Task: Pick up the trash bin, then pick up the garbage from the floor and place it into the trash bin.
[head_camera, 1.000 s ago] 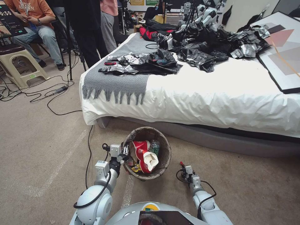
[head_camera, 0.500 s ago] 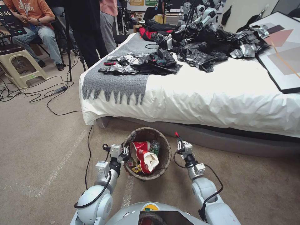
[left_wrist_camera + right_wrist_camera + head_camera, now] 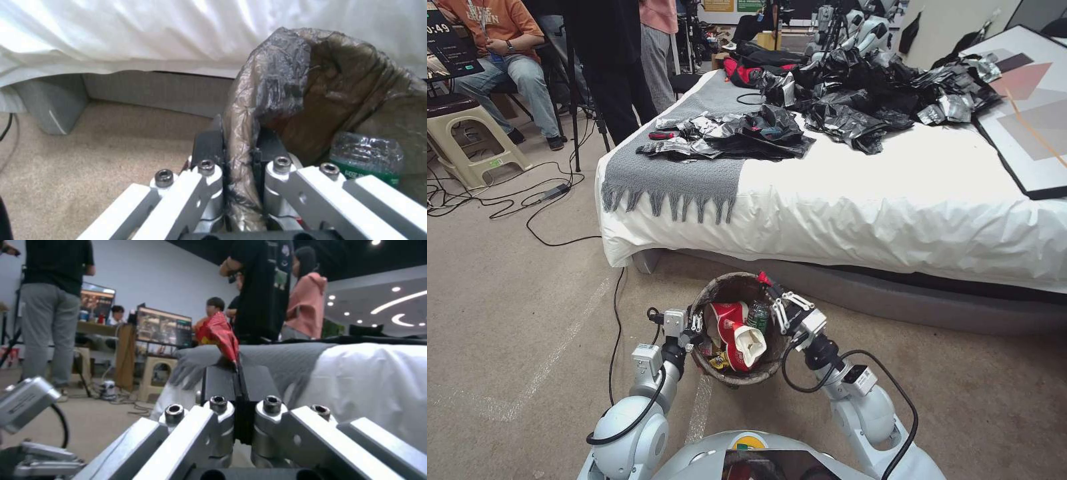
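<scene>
Your left gripper (image 3: 695, 325) is clamped on the trash bin (image 3: 740, 327), pinching the bag-lined rim at the bin's 9 o'clock side; in the left wrist view the two dark fingers (image 3: 209, 143) sit either side of the folded brown liner (image 3: 242, 133), one outside and one inside the bin. The bin hangs in front of you above the carpet (image 3: 527, 333), close to the foot of the bed (image 3: 894, 200). Inside it you can see red-and-white paper cups (image 3: 735, 330), a small green bottle (image 3: 757, 315) at about 1 o'clock in the bin, and a yellow wrapper (image 3: 717, 360) near 7 o'clock. Your right gripper (image 3: 774, 297) is over the bin's rim at roughly 2 o'clock, its jaws pressed together on a tiny red wrapper (image 3: 764, 278); the right wrist view shows that wrapper (image 3: 218, 335) sticking up from between the closed fingers.
</scene>
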{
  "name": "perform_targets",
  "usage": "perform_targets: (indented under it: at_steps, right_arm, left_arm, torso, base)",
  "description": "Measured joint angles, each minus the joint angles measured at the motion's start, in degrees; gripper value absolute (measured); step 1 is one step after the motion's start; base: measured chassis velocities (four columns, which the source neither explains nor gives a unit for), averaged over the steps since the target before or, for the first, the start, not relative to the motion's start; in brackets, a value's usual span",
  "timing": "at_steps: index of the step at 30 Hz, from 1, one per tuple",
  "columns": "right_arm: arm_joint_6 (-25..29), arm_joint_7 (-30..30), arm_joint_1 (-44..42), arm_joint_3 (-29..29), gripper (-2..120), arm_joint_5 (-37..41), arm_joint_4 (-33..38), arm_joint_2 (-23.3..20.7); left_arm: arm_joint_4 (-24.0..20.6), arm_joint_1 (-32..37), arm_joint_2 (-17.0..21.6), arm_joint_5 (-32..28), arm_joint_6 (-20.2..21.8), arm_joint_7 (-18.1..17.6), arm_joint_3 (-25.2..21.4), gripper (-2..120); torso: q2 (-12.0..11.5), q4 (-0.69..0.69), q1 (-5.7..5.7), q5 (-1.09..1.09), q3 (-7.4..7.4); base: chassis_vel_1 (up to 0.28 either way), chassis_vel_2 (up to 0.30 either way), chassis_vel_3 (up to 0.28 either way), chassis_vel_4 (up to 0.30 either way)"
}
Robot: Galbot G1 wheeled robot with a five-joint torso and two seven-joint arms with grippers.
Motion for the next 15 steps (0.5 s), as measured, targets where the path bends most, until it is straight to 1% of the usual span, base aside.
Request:
perform_targets:
  at_steps: [5,8,13,15]
  right_arm:
    - [0.1,-0.6,-0.3,-1.3,0,-1.0,-1.9,-0.1]
    - [0.6,-0.7,-0.4,-2.6,0,-2.3,-4.7,0.1]
    - [0.6,-0.4,-0.1,-3.2,0,-3.0,-7.0,0.4]
    - [0.6,-0.2,0.1,-3.4,10,-3.2,-8.0,0.5]
  left_arm:
    - [0.0,0.0,-0.1,0.1,0.0,0.0,0.1,6]
    - [-0.1,0.1,-0.2,0.2,0.0,0.0,0.2,6]
    - [-0.2,0.1,-0.2,0.2,0.0,0.0,0.2,6]
    - [-0.2,0.1,-0.2,0.2,0.0,0.0,0.2,6]
  torso:
    - [0.0,0.0,0.0,0.0,0.0]
    - [0.0,0.0,0.0,0.0,0.0]
    - [0.0,0.0,0.0,0.0,0.0]
    - [0.0,0.0,0.0,0.01,0.0]
  base:
    - [0.0,0.0,0.0,0.0]
    - [0.0,0.0,0.0,0.0]
    - [0.0,0.0,0.0,0.0]
    - [0.0,0.0,0.0,0.0]
